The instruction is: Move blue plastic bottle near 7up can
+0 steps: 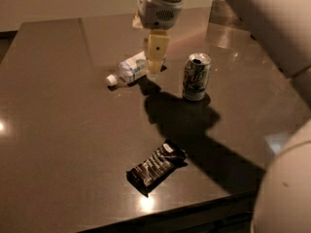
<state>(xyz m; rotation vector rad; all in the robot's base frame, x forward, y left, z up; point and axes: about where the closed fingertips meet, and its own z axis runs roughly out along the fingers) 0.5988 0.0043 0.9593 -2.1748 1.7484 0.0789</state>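
The blue plastic bottle (130,70) lies on its side on the dark table (58,130), white cap pointing left. The 7up can (196,76) stands upright to its right, a short gap away. My gripper (155,66) hangs down from above over the bottle's right end, its cream-coloured fingers (157,52) covering that end. The arm's shadow falls on the table below the can.
A black snack wrapper (156,167) lies nearer the table's front edge. Part of my arm fills the right side of the view (286,188). The table's front edge runs along the bottom right.
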